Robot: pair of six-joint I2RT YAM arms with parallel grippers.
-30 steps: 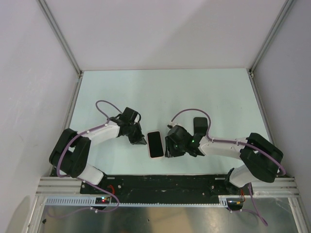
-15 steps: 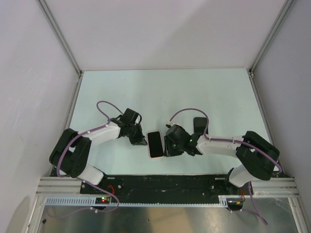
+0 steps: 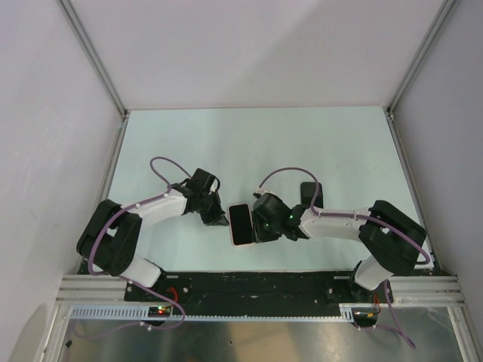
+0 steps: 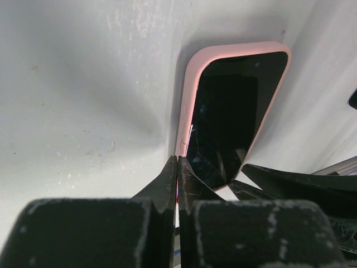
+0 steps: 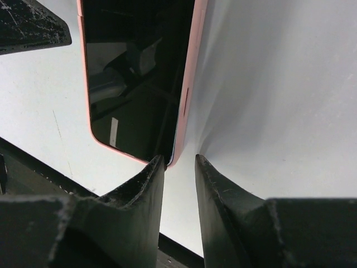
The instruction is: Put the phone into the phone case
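The phone (image 3: 241, 224), its dark screen up, sits inside the pink phone case (image 3: 232, 228) and lies flat on the table between my two grippers. My left gripper (image 3: 223, 219) is shut, and its tips touch the case's left rim (image 4: 187, 111) beside the phone's screen (image 4: 228, 123). My right gripper (image 3: 257, 227) is slightly open at the case's right edge (image 5: 192, 84). One of its fingers (image 5: 150, 178) lies over the corner of the phone (image 5: 134, 72); the other rests on the bare table. The right gripper's fingers (image 4: 290, 184) also show in the left wrist view.
A black rail (image 3: 256, 283) runs along the table's near edge just below the phone. White walls with metal frame posts (image 3: 98, 68) close in the light green table (image 3: 256, 143) on three sides.
My right gripper has moved left, up against the case's right edge. The phone has stayed where it was. My left gripper has stayed put.
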